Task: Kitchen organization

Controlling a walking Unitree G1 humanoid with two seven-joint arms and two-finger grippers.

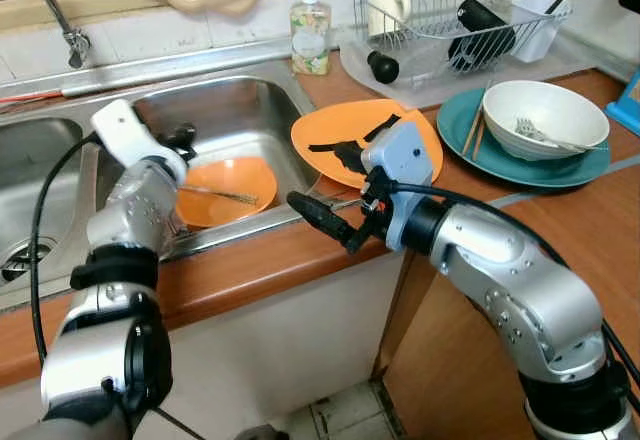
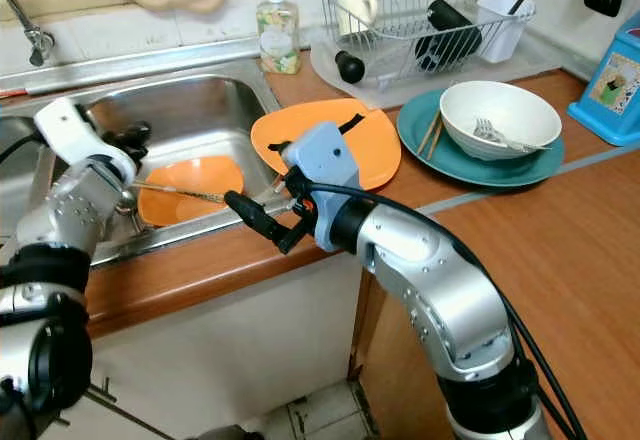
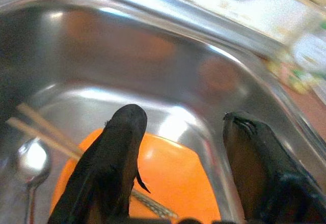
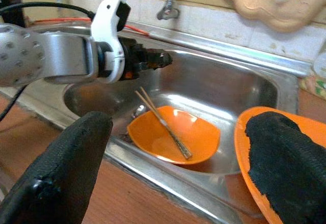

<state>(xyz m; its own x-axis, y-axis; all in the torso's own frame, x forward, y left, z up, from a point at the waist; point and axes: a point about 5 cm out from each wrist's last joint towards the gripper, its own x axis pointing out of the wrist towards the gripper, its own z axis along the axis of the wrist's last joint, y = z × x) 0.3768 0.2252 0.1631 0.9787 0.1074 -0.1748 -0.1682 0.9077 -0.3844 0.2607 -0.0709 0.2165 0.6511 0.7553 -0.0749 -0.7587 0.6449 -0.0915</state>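
Orange is the bowl (image 1: 228,188) that sits in the steel sink (image 1: 240,110), with a pair of chopsticks (image 1: 222,195) lying across it and a spoon (image 3: 29,164) on the sink floor just beside it. The left claw (image 3: 178,132) hangs inside the sink above the bowl, its two black fingers spread wide and holding nothing. The right claw (image 4: 178,147) reaches over the sink's front edge from the wooden tabletop (image 1: 560,230), also spread wide and empty, with one finger (image 4: 290,158) over an orange plate (image 1: 340,135). That plate rests tilted, half on the sink rim and half on the tabletop. To its right a teal plate (image 1: 520,165) carries a white bowl (image 1: 545,115) with a fork (image 1: 535,135) inside and chopsticks beside it. Behind them stand a wire dish rack (image 1: 450,10) and a soap bottle (image 1: 310,30).
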